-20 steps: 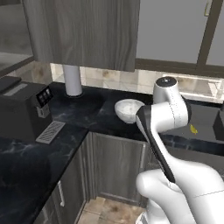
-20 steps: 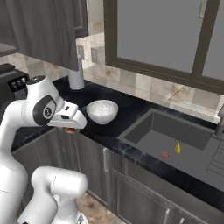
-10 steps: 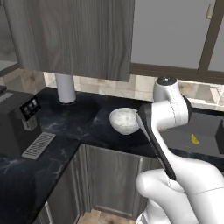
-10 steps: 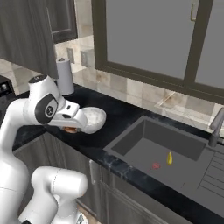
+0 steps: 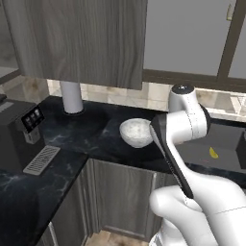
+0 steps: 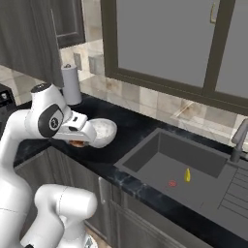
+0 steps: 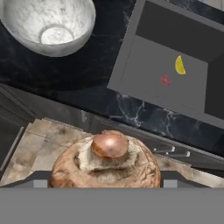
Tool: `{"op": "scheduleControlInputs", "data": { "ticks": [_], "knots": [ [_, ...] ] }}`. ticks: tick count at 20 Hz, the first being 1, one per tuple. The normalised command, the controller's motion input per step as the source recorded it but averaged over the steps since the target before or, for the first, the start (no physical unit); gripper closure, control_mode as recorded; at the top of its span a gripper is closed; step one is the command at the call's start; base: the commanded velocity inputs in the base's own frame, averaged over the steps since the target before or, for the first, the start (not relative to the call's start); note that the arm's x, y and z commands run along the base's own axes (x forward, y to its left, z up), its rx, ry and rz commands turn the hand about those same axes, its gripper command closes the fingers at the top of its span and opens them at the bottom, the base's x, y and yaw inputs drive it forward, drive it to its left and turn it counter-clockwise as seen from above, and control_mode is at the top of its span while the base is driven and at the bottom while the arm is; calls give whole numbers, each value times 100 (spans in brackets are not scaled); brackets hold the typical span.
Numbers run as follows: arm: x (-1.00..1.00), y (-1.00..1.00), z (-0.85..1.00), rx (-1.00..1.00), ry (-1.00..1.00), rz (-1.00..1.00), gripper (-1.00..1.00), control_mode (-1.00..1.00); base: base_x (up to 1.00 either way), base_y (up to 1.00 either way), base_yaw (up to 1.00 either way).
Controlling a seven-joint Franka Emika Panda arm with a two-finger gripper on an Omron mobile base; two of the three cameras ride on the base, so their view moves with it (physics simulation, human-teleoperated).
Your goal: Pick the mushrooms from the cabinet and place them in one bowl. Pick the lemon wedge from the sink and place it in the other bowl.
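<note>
the base has driven right, so the sink [image 6: 186, 167] now sits nearer the middle. the gripper [image 7: 105, 175] is clamped on a brown mushroom [image 7: 105, 164]. the marbled bowl [image 7: 49, 25] on the counter [image 7: 87, 70] is empty. the lemon wedge [image 7: 180, 65] lies in the sink.

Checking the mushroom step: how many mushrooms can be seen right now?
1. A mushroom sits between the gripper's fingers, short of the marbled bowl. The second may be hidden; that bowl looks empty.

No readable text — no labels; no brands.
</note>
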Motion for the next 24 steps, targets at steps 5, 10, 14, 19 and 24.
{"op": "scheduleControlInputs", "data": {
  "ticks": [5,10,14,19,24],
  "knots": [
    [0,0,0,0,0,0,100,100,24,-11,-8],
    [0,0,0,0,0,0,100,100,24,0,-17],
    [0,0,0,0,0,0,100,100,34,-16,-8],
    [0,0,0,0,0,0,100,100,39,-30,-13],
    [0,0,0,0,0,0,100,100,41,-15,-16]
  ]
}}
